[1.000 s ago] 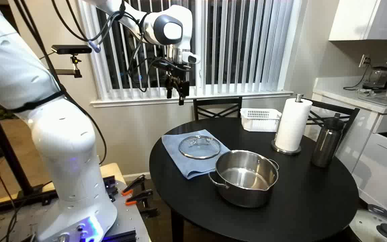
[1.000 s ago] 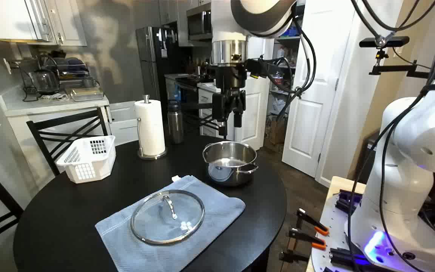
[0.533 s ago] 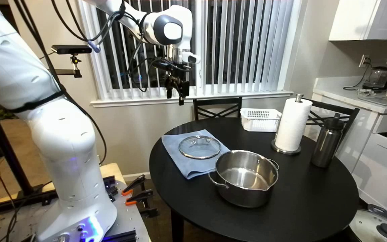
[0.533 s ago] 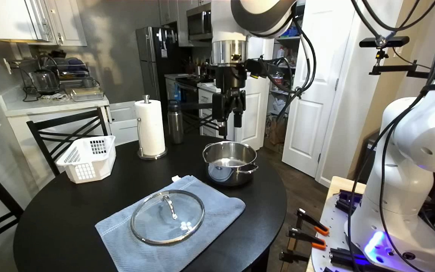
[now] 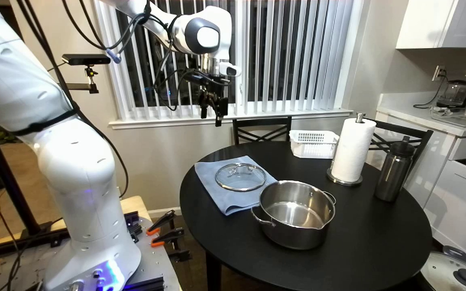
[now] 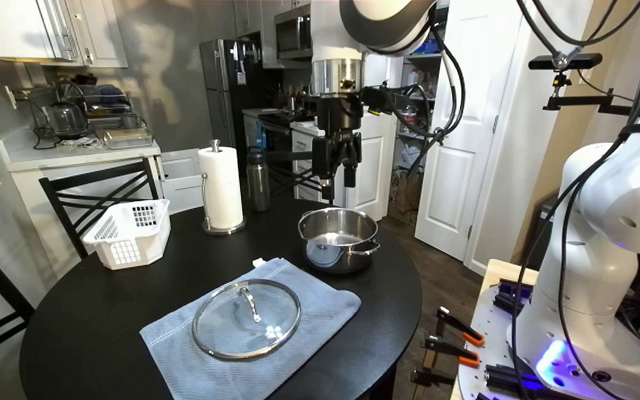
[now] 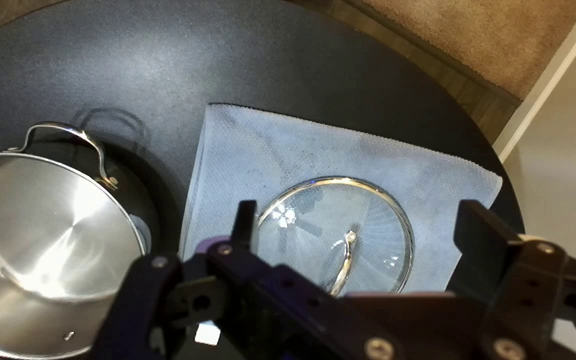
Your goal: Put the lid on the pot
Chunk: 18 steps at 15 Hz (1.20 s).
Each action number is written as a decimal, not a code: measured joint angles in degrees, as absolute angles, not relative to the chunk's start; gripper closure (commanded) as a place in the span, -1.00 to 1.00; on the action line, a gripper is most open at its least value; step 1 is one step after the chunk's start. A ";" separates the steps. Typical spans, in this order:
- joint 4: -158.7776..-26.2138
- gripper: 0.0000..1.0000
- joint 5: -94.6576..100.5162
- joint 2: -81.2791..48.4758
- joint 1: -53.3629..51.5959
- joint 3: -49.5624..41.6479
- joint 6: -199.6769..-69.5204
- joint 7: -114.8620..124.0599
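The lid (image 5: 240,177) is a clear glass disc with a metal rim and an arched metal handle. It lies flat, handle up, on the blue-grey cloth, in both exterior views (image 6: 246,319) and the wrist view (image 7: 313,200). The pot (image 5: 293,218) is shiny steel, uncovered and empty, upright beside the cloth; it also shows in an exterior view (image 6: 338,250) and at the left of the wrist view (image 7: 58,225). My gripper (image 5: 211,117) is open and empty, high above the table; in the wrist view (image 7: 359,217) its fingers frame the lid, whose near part they hide.
The cloth (image 6: 320,303) lies on the round black table (image 5: 362,250). A white basket (image 5: 313,145), a paper towel roll (image 5: 353,149) and a dark metal bottle (image 5: 394,173) stand on the table's far side from the robot. Chairs (image 5: 262,129) and a window stand behind.
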State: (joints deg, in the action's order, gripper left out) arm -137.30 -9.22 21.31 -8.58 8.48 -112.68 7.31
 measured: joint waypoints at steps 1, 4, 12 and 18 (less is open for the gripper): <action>-137.30 -1.00 -9.22 21.31 -8.58 8.48 -112.68 7.31; -137.28 -1.00 -9.22 21.31 -8.58 8.48 -112.69 7.32; -124.65 -1.00 1.15 6.14 -7.25 9.50 -121.74 11.61; -112.11 -1.00 2.21 -12.52 -8.97 9.47 -123.88 11.88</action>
